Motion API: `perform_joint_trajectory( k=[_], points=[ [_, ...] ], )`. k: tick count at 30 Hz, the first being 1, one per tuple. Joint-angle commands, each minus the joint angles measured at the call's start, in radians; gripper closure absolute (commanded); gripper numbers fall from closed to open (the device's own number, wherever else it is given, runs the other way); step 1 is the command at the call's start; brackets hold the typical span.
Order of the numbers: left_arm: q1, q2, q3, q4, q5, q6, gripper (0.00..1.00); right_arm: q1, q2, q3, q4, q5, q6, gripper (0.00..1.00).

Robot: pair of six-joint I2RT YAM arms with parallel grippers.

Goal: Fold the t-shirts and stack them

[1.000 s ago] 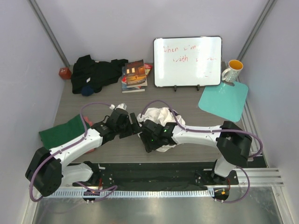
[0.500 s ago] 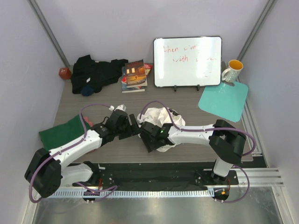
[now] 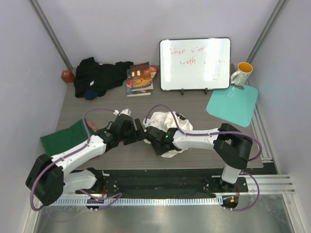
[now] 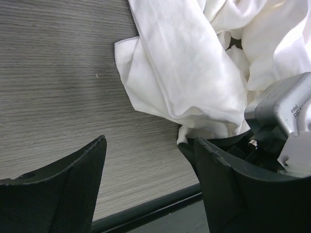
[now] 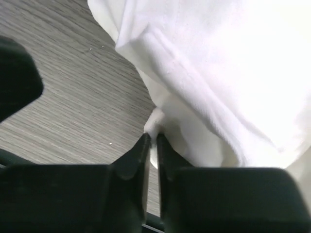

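Observation:
A crumpled white t-shirt lies mid-table. My right gripper is shut on a small fold at its near-left edge, and the cloth fills the upper right of that view. From above, the right gripper sits at the shirt's left side. Just left of it, my left gripper stands open. In the left wrist view the left gripper holds only bare table between its fingers, and the white t-shirt lies just beyond. A black t-shirt is heaped at the back left. A dark green t-shirt lies at the left edge.
Stacked books and a whiteboard stand at the back. An orange-lined mug and a teal mat are at the back right. A reddish ball sits in the back left corner. The table's front edge is close under the left gripper.
The right gripper has closed on the white t-shirt's edge after shifting slightly left. The left arm and its open jaws have stayed put.

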Motion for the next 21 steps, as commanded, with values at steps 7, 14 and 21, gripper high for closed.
perform_joint_trajectory(
  k=[7,14,21],
  points=[
    [0.005,-0.016,0.001,0.036,-0.004,-0.007,0.27,0.003,0.000,0.008,0.032,-0.025,-0.004,0.99],
    [0.008,-0.050,-0.010,0.018,-0.035,-0.017,0.27,0.003,-0.160,0.064,0.006,0.034,-0.054,0.99],
    [0.042,-0.082,-0.016,-0.028,-0.087,-0.054,0.26,-0.004,-0.348,0.322,-0.075,0.137,-0.159,0.99]
  ],
)
